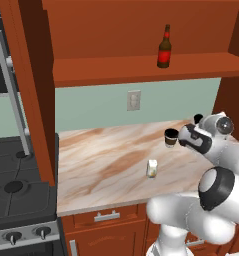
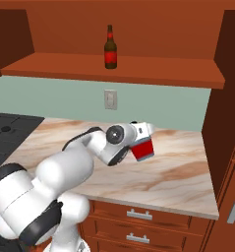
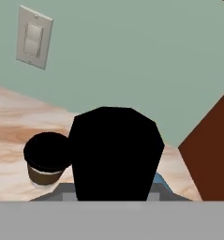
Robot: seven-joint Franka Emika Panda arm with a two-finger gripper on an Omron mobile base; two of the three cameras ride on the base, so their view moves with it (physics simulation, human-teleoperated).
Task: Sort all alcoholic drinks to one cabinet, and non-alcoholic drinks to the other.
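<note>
The gripper (image 2: 141, 142) was clenched on the red bottle (image 2: 144, 149), holding it tilted just above the counter (image 2: 178, 172), cap toward the hand. In the hand view the black cap (image 3: 114, 152) blocked the middle. The brown bottle (image 2: 110, 48) already stood on the cabinet shelf (image 2: 153, 66), up and slightly left of the hand, so the lift would likely go there. The cup (image 1: 171, 137) stood just beside the gripper, the carton (image 1: 152, 168) nearer on the counter.
</note>
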